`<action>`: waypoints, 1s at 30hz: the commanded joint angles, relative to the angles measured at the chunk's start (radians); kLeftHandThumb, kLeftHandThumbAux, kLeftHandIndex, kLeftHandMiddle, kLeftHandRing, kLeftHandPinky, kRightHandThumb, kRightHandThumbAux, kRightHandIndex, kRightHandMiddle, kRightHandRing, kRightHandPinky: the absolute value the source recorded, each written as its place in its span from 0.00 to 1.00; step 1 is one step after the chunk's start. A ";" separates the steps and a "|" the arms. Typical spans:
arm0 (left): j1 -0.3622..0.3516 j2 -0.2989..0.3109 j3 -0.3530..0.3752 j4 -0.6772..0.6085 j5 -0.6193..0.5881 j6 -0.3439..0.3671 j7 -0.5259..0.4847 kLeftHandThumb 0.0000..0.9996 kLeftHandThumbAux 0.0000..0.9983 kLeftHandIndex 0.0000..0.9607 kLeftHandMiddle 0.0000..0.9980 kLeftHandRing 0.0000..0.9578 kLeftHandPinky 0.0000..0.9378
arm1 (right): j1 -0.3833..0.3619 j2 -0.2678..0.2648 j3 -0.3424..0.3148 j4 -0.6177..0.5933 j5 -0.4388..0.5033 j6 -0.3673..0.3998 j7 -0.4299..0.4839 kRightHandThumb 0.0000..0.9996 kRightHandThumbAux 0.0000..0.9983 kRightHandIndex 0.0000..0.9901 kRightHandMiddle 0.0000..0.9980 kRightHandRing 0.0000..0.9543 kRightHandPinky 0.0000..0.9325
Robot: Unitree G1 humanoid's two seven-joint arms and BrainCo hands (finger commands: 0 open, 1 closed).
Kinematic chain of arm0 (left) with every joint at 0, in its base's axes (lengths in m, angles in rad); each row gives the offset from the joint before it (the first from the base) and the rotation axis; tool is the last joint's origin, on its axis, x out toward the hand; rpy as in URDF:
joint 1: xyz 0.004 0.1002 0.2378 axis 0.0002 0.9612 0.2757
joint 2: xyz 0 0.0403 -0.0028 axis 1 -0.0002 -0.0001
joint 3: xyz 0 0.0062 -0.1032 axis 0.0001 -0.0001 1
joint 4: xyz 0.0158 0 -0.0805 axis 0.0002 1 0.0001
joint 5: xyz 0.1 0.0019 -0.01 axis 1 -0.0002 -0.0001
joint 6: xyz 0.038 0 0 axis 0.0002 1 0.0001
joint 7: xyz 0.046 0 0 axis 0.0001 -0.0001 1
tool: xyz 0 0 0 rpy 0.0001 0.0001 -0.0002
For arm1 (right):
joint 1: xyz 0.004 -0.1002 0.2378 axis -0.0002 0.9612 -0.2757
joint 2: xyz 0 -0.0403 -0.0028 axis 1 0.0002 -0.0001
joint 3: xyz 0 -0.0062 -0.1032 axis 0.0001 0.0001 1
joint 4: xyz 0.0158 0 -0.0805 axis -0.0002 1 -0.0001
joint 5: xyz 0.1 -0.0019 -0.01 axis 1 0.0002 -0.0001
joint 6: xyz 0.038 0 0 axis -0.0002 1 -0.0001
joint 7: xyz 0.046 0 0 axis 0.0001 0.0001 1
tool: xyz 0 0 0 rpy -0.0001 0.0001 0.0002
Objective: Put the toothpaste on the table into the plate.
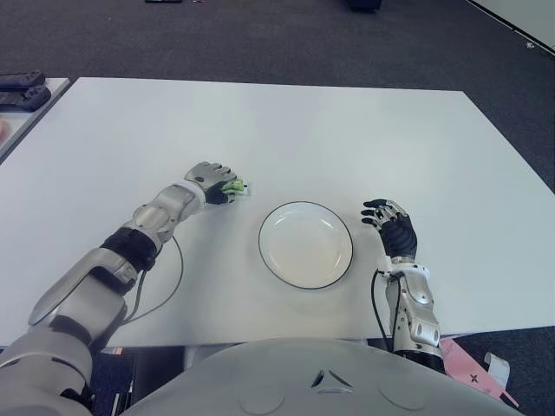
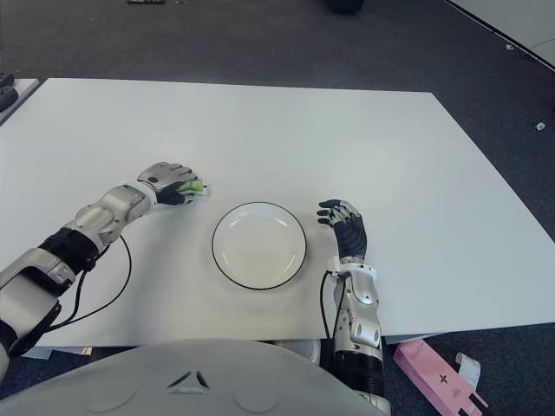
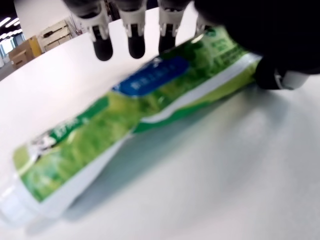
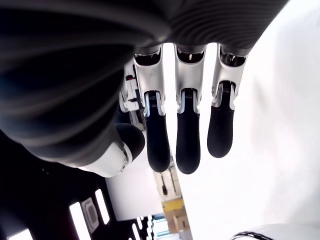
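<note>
While the right robot hand (image 1: 390, 227) idles open beside the plate (image 1: 305, 244), the left robot hand (image 1: 215, 183) cups the toothpaste (image 3: 135, 110) without gripping it on the surface (image 1: 286, 139).

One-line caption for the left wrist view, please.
Left hand poised over the green toothpaste lying on the white table, fingers above it.

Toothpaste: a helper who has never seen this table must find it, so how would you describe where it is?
On the white table, start at the round plate near the front edge. Just beyond its left side, the left hand covers a green and white toothpaste tube lying flat. It is the only green thing there.
</note>
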 commanded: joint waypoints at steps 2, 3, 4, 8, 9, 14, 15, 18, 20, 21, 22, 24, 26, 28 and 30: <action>0.119 -0.003 -0.039 0.024 0.010 0.017 0.032 0.58 0.32 0.18 0.23 0.25 0.37 | 0.001 0.005 0.003 -0.006 0.002 0.015 -0.004 0.71 0.73 0.43 0.45 0.49 0.51; 0.135 0.003 -0.031 -0.004 0.007 0.029 0.042 0.61 0.33 0.25 0.27 0.29 0.39 | 0.001 0.005 0.003 -0.006 0.002 0.015 -0.003 0.71 0.73 0.43 0.45 0.49 0.51; 0.144 0.000 -0.020 -0.013 0.000 0.042 0.062 0.62 0.34 0.28 0.29 0.30 0.39 | 0.000 0.004 0.002 -0.005 0.003 0.015 -0.002 0.71 0.73 0.43 0.45 0.49 0.51; 0.158 -0.018 0.001 -0.008 -0.018 0.070 0.122 0.69 0.37 0.43 0.44 0.43 0.48 | -0.002 0.003 0.002 -0.003 0.004 0.012 0.002 0.71 0.73 0.43 0.45 0.49 0.52; 0.167 -0.015 0.007 -0.023 -0.023 0.077 0.130 0.70 0.38 0.46 0.49 0.49 0.53 | -0.001 0.003 0.002 -0.003 0.004 0.011 0.002 0.71 0.73 0.43 0.45 0.49 0.51; 0.174 -0.014 0.013 -0.027 -0.034 0.072 0.165 0.72 0.54 0.48 0.63 0.66 0.69 | -0.002 0.000 0.003 -0.002 -0.002 0.015 -0.002 0.71 0.73 0.43 0.45 0.49 0.51; 0.175 -0.014 0.014 -0.027 -0.034 0.071 0.170 0.72 0.59 0.47 0.65 0.69 0.73 | -0.002 0.000 0.003 -0.002 -0.002 0.016 -0.003 0.71 0.73 0.43 0.45 0.49 0.51; 0.175 -0.013 0.015 -0.023 -0.040 0.063 0.192 0.73 0.65 0.46 0.71 0.75 0.80 | -0.002 0.002 0.001 -0.003 0.003 0.016 -0.002 0.71 0.73 0.43 0.45 0.49 0.52; 0.175 -0.014 0.017 -0.020 -0.044 0.060 0.203 0.73 0.67 0.46 0.73 0.78 0.84 | -0.003 0.003 0.000 -0.004 0.005 0.016 -0.003 0.71 0.73 0.43 0.45 0.49 0.51; 0.175 -0.015 0.018 -0.019 -0.046 0.059 0.206 0.73 0.68 0.46 0.75 0.79 0.86 | -0.003 0.004 0.000 -0.004 0.005 0.015 -0.003 0.71 0.73 0.43 0.45 0.49 0.51; 0.175 -0.016 0.020 -0.017 -0.050 0.059 0.212 0.73 0.68 0.46 0.75 0.80 0.87 | -0.004 0.004 0.000 -0.003 0.006 0.015 -0.002 0.71 0.73 0.43 0.45 0.49 0.51; 0.176 -0.017 0.023 -0.016 -0.057 0.058 0.218 0.73 0.69 0.46 0.79 0.83 0.91 | -0.004 0.004 -0.001 -0.004 0.007 0.014 -0.001 0.71 0.73 0.43 0.45 0.49 0.51; 0.175 -0.017 0.024 -0.014 -0.062 0.055 0.221 0.73 0.69 0.46 0.81 0.85 0.92 | -0.003 0.003 0.000 -0.004 0.007 0.014 0.001 0.71 0.73 0.43 0.45 0.49 0.51; 0.173 -0.016 0.023 -0.010 -0.066 0.052 0.223 0.73 0.69 0.46 0.82 0.86 0.92 | -0.003 0.002 0.000 -0.003 0.006 0.014 0.001 0.71 0.73 0.43 0.45 0.49 0.51; 0.171 -0.016 0.023 -0.006 -0.067 0.049 0.227 0.73 0.69 0.46 0.84 0.87 0.93 | -0.004 0.002 0.001 -0.002 0.005 0.014 0.000 0.71 0.73 0.43 0.45 0.49 0.51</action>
